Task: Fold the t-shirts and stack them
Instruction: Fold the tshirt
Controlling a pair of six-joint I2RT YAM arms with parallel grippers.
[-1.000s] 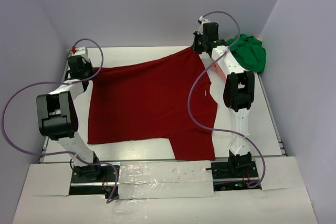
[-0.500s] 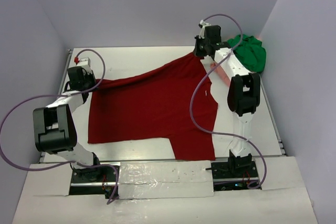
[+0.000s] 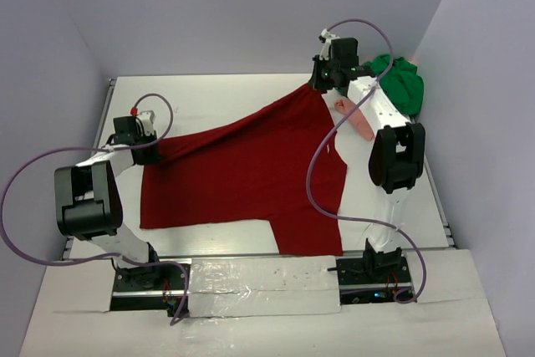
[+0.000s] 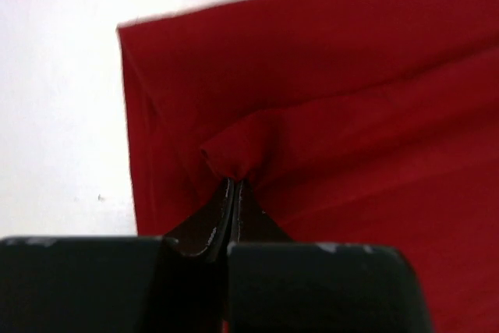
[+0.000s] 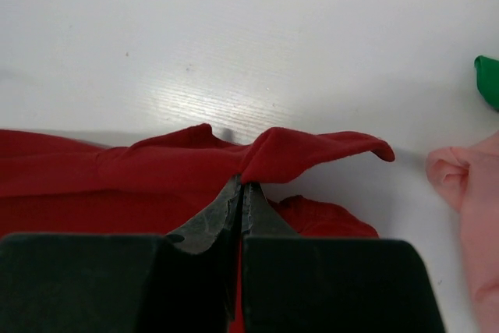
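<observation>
The left gripper (image 3: 155,145), jaws clamped on a pinch of the large dark red short-sleeved cloth t-shirt (image 3: 242,177), has drawn its corner nearer and inward over the last second. The garment's far edge now slants up to the right gripper (image 3: 321,81), jaws likewise closed on the far-right corner, which has edged slightly nearer. The rest of the shirt lies flat mid-table (image 3: 217,89). Assessment: a fold is only starting. The arm's shift exposes a crumpled pale pink t-shirt (image 3: 355,119); a bunched bright green t-shirt (image 3: 399,81) occupies the far right corner. No containers are in view.
</observation>
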